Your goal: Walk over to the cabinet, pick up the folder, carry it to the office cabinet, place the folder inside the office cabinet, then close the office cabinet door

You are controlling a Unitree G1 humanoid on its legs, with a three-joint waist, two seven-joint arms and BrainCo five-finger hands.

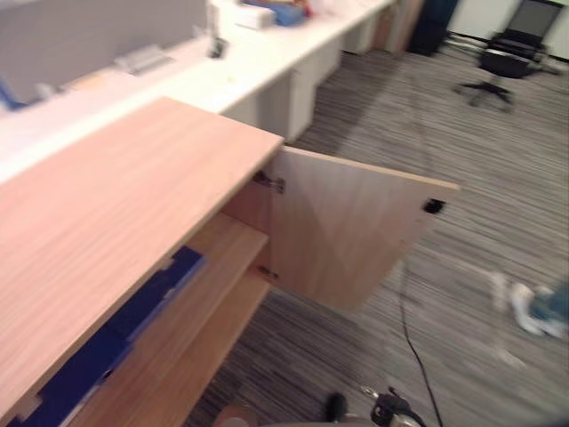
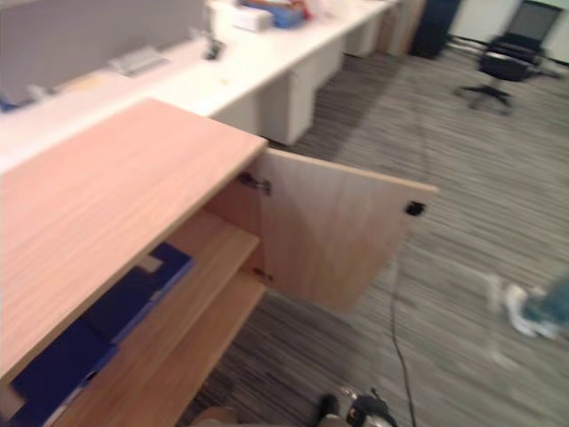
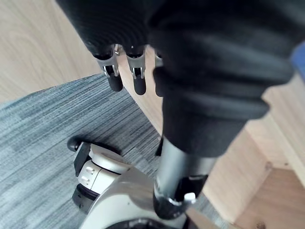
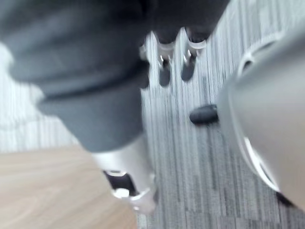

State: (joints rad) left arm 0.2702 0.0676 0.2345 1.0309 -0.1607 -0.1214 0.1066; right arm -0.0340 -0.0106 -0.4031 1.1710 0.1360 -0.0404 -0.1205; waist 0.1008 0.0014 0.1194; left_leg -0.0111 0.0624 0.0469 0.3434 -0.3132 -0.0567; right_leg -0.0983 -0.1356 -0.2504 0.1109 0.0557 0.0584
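**Fig. Folder (image 1: 116, 342) on shelf (image 1: 222, 258), door (image 1: 356, 231) open.**
I see its length following the shelf edge; left hand (image 3: 138, 78) and right hand (image 4: 164, 71) relaxed, empty.

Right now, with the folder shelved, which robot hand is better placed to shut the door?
Probably the right robot hand: the open door juts out toward the robot's right, with its free edge on that arm's side.

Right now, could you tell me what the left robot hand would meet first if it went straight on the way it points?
Most likely the grey carpet: the left robot hand points down at it, beside a wooden panel. Depth is unclear.
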